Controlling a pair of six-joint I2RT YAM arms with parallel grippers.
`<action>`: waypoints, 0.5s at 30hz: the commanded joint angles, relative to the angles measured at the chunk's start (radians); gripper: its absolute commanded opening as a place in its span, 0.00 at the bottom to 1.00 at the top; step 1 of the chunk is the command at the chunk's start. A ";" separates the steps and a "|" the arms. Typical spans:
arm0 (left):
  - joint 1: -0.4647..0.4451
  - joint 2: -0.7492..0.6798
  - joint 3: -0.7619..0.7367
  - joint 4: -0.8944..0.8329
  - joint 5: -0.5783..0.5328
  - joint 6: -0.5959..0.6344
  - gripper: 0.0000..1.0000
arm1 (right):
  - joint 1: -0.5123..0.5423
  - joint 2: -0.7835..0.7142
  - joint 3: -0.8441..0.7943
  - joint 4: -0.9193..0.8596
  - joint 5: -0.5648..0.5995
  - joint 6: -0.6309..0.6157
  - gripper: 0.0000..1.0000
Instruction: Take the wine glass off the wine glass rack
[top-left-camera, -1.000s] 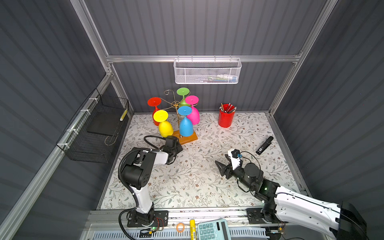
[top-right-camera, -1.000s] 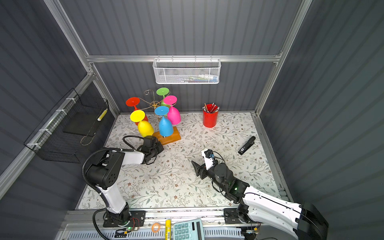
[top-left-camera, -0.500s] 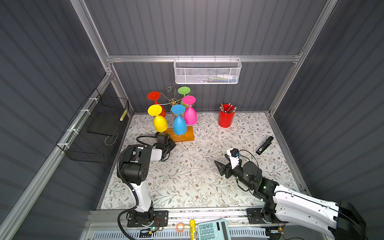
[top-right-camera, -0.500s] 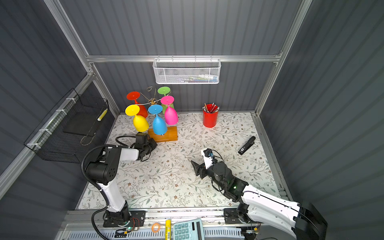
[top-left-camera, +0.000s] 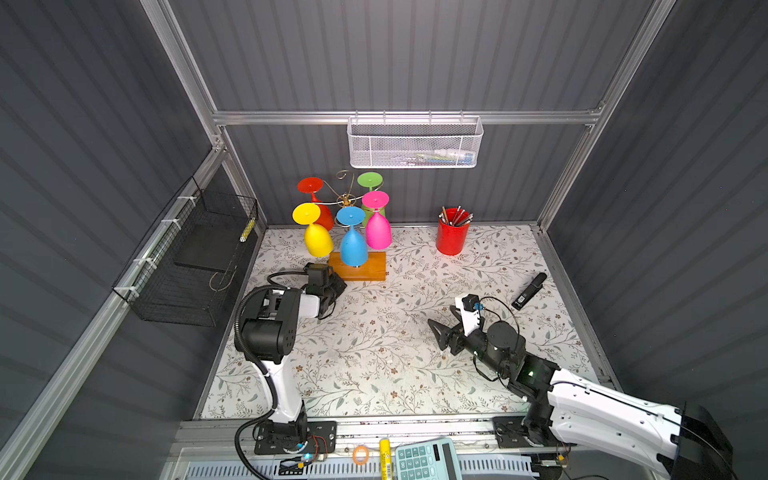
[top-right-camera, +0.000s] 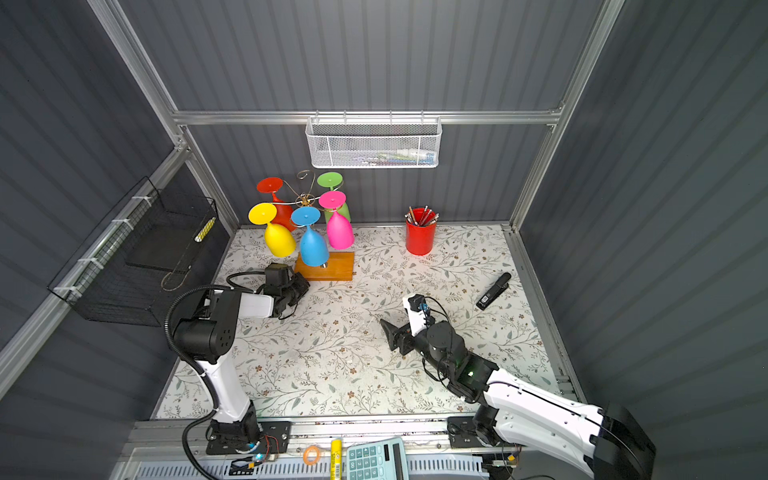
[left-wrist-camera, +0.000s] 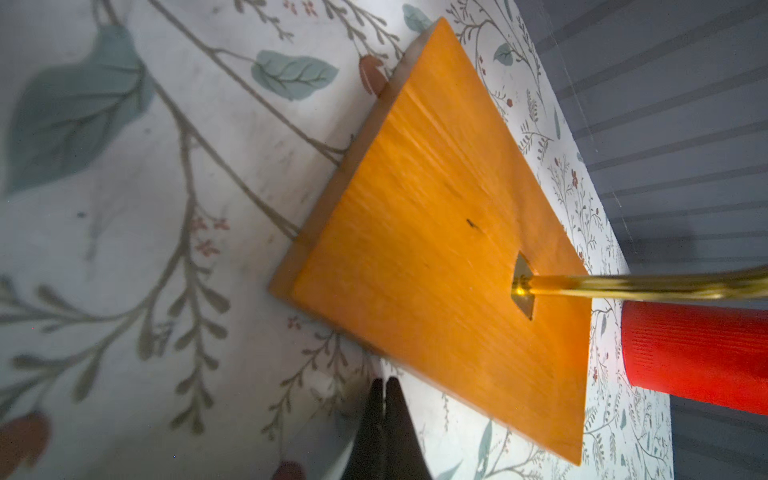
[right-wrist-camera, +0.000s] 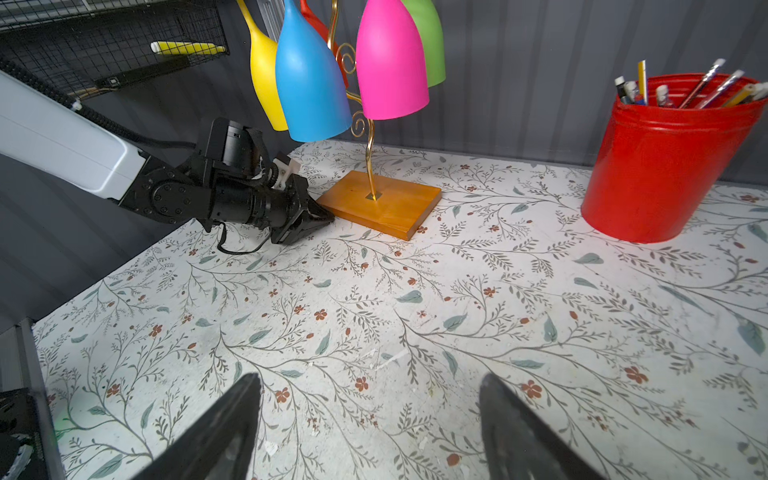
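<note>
Jaws of right gripper (right-wrist-camera: 370, 382) spread wide, empty, over mat (right-wrist-camera: 415, 311), well short of wine glass rack (right-wrist-camera: 370, 162). Left gripper (right-wrist-camera: 326, 217) jaws pressed together, tip just beside wooden base (right-wrist-camera: 386, 203) corner, contact unclear. Task barely begun by my read: blue glass (right-wrist-camera: 309, 79), pink glass (right-wrist-camera: 388, 62) and three more hang bowl-down on rack. Open mat ahead of right gripper; wall (right-wrist-camera: 540, 83) close behind rack, red pencil cup (right-wrist-camera: 665, 166) beside, left arm (right-wrist-camera: 62, 145) crowding base

place: robot lab test cell | cues: aluminium frame (top-left-camera: 291, 117), grey panel walls (top-left-camera: 374, 54), mounting rail (top-left-camera: 395, 428)
</note>
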 joint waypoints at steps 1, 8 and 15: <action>0.009 -0.065 -0.091 -0.076 0.010 -0.005 0.00 | -0.004 0.021 0.046 0.006 -0.001 0.033 0.84; 0.009 -0.338 -0.258 -0.220 0.014 0.036 0.36 | -0.022 0.158 0.203 -0.047 -0.031 0.130 0.83; 0.002 -0.755 -0.363 -0.487 0.001 0.130 0.65 | -0.062 0.287 0.446 -0.185 -0.084 0.224 0.79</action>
